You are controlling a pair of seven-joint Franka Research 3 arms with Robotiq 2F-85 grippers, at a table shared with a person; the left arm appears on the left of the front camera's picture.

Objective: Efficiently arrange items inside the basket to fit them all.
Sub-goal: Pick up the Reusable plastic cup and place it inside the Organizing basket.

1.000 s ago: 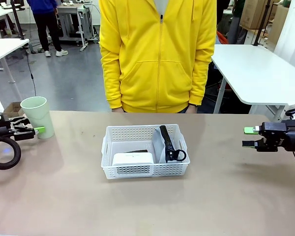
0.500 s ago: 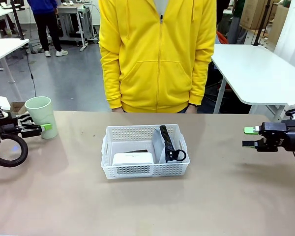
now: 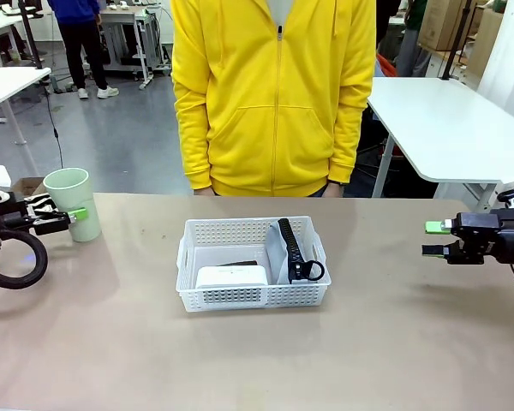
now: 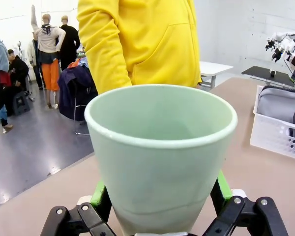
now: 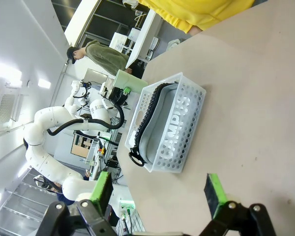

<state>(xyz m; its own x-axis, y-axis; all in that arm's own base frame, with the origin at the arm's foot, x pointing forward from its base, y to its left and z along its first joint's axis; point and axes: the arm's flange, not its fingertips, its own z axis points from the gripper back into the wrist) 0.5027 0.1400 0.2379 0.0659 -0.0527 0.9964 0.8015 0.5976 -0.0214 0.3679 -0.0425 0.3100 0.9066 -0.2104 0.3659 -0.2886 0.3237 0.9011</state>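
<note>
The pale green cup (image 3: 71, 202) is standing upright at the far-left part of the table (image 3: 257, 360), well apart from the white basket (image 3: 253, 295) at the centre, and the left gripper (image 3: 66, 218) is pinching it low on the wall with a green pad on each side; in the left wrist view the cup (image 4: 160, 157) is sitting squarely between the pads (image 4: 99, 192). The cup is judged to be light, rigid and smooth-walled, tapering toward the base, so a grip low on the taper is liable to slide downward off it; a hold nearer mid-height is likely to be surer. The basket is already holding the small white box (image 3: 232, 276) at its front left, a black stapler (image 3: 238, 264) partly showing behind the box, and the grey pouch (image 3: 291, 251) standing on edge along the right side with its ring pull (image 3: 308, 271) toward the front. The free floor at the rear left is judged the likeliest place for the cup. The pouch is judged soft and compressible, yielding if pressed aside. The right gripper (image 3: 437, 239) is hovering at the right of the table with fingers spread wide, holding nothing. A person in a yellow jacket (image 3: 274, 94) is standing at the far edge.
</note>
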